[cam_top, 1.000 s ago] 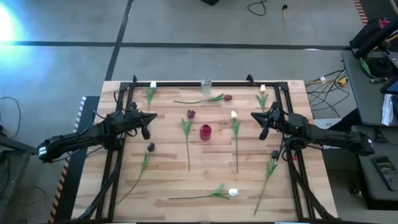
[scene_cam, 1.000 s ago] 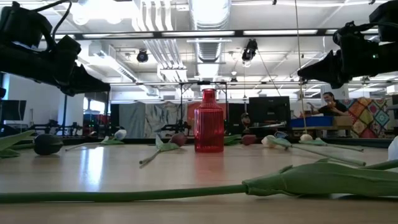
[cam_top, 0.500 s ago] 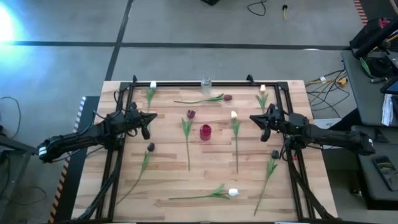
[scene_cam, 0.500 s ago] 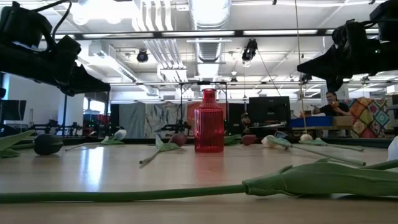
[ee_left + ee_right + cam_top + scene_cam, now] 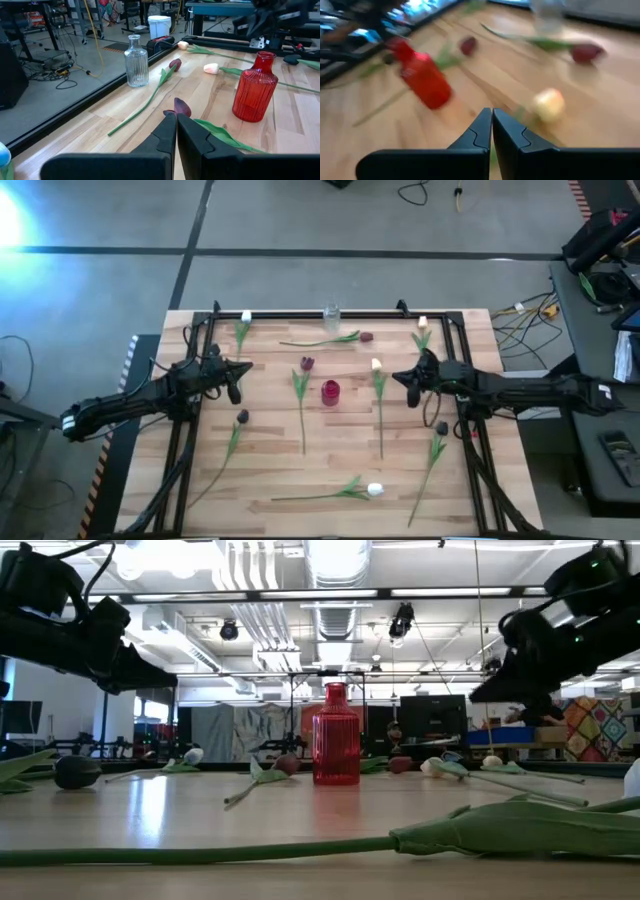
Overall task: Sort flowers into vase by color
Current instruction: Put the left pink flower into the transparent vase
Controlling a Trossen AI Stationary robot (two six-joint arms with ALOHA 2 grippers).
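Flowers (image 5: 301, 393) untouched, hands (image 5: 408, 377) seemingly closed, empty

From my left arm's camera, my left gripper (image 5: 176, 131) has its two dark fingers pressed together, empty. Just beyond the tips lies a dark maroon tulip head (image 5: 181, 106) on the pale wooden tabletop (image 5: 120, 127). A ribbed red glass vase (image 5: 254, 88) stands upright beyond it. A clear ribbed glass bottle (image 5: 136, 61) stands near the table's edge, with a second maroon tulip (image 5: 174, 64) lying just beside it.
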